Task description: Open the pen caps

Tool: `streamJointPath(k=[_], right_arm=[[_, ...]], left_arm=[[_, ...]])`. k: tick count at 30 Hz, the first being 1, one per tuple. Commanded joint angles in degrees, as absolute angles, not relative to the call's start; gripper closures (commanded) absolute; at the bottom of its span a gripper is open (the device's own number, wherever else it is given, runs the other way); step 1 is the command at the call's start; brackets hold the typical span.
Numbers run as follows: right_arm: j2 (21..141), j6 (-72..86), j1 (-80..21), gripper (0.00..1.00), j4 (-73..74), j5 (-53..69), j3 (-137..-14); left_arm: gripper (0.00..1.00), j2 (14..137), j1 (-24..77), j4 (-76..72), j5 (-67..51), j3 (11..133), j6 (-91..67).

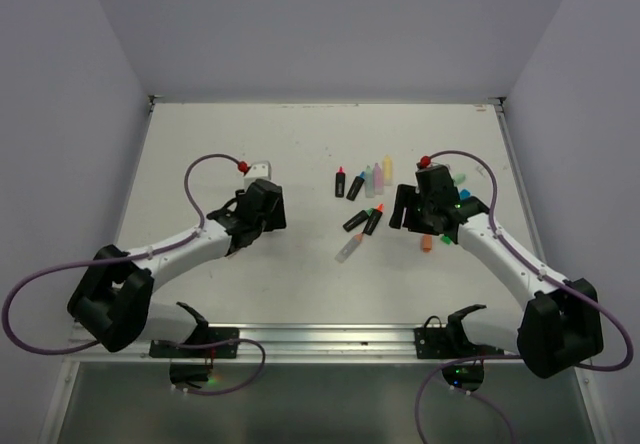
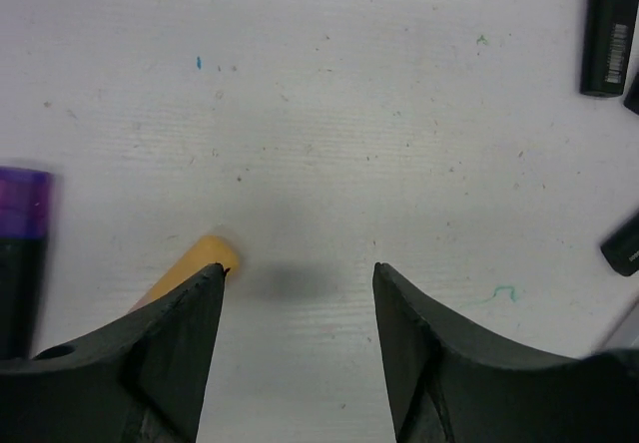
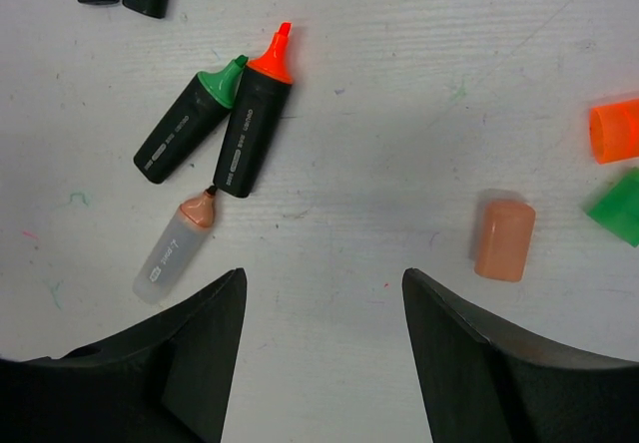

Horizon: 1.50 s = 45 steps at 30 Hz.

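left gripper (image 2: pixel 300 273) and right gripper (image 3: pixel 324 278) both gape, matte black jaws gripping nothing. uncapped on the scuffed white table (image 3: pixel 399 64): glossy black orange-tipped pen (image 3: pixel 255 114) beside green-tipped pen (image 3: pixel 190 124), frosted pen (image 3: pixel 175 248); stubby peach cap (image 3: pixel 504 240) lies well apart.

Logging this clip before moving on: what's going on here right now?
Two robot arms are uncapping highlighters on a white table. Neither holds anything: the left end effector and the right end effector both hover open. Under the right one lie an orange-tipped pen, a green-tipped pen and a peach-tipped pen, all uncapped, with a peach cap, an orange cap and a green cap loose nearby.
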<state>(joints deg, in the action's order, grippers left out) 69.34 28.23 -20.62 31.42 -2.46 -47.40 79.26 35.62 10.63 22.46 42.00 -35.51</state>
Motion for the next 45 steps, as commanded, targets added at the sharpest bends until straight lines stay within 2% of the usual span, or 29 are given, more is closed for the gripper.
streamJointPath(k=[1,3,6,12,19,27,34,38,45], right_arm=[[68.9,27.5,-20.9,0.33,29.4,-0.2,-46.7],[69.4,27.9,-20.9,0.33,28.3,1.0,-46.5],[70.2,28.0,-21.0,0.33,27.2,2.5,-46.3],[69.3,27.3,-21.1,0.33,27.2,2.2,-46.1],[68.8,26.7,-21.1,0.33,27.6,2.3,-46.1],[69.2,27.3,-21.0,0.33,26.3,3.4,-46.0],[69.7,27.9,-21.0,0.33,25.3,4.5,-45.8],[69.3,27.7,-21.1,0.33,25.9,3.9,-45.8],[68.1,27.2,-21.1,0.33,26.6,3.5,-45.6]], left_arm=[[0.35,73.6,34.7,16.2,25.3,41.5,-32.3],[0.30,72.1,33.5,16.3,23.3,39.4,-31.5],[0.13,71.4,29.7,15.8,20.7,36.8,-31.5],[0.10,72.0,24.8,12.7,17.7,34.3,-32.7],[0.11,72.6,24.4,9.8,14.6,30.2,-36.2],[0.14,66.4,24.7,7.0,11.2,20.3,-42.4],[0.24,67.0,30.5,9.6,16.5,20.3,-46.6],[0.36,71.2,36.1,16.3,25.3,23.0,-54.1],[0.34,75.4,39.5,19.0,25.6,24.1,-60.6]])
